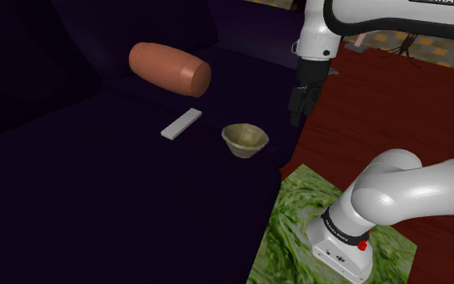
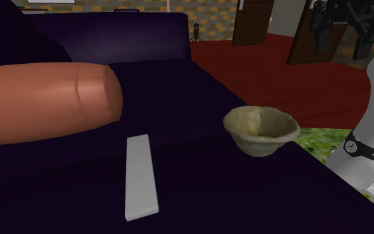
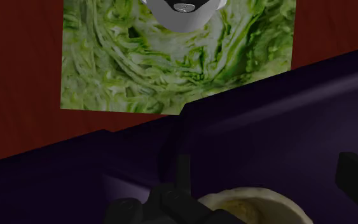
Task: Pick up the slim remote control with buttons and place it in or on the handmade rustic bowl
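One pale grey remote [image 1: 181, 124] lies flat on the dark purple sofa seat [image 1: 96, 185], well apart from the tool [image 1: 299, 109], whose grip state I cannot tell, with the beige bowl [image 1: 244, 139] between them; the arm [image 2: 371, 100] bears lettering starting "FRANK".

Slim remote [image 1: 181, 124] and rough bowl [image 1: 244, 139] rest apart on a dark purple sofa seat [image 1: 96, 194], as seen from my operating station.

I see the remote [image 2: 141, 174] as a flat, plain, pale grey-white bar, lying flat and angled toward the shoulder view's upper right. The bowl [image 2: 261, 128], cream-beige with an uneven, wavy rim and lumpy walls, stands upright near the seat's edge, to the shoulder view's right of the remote and not touching it. My wrist view looks down on part of its rim [image 3: 260, 202].
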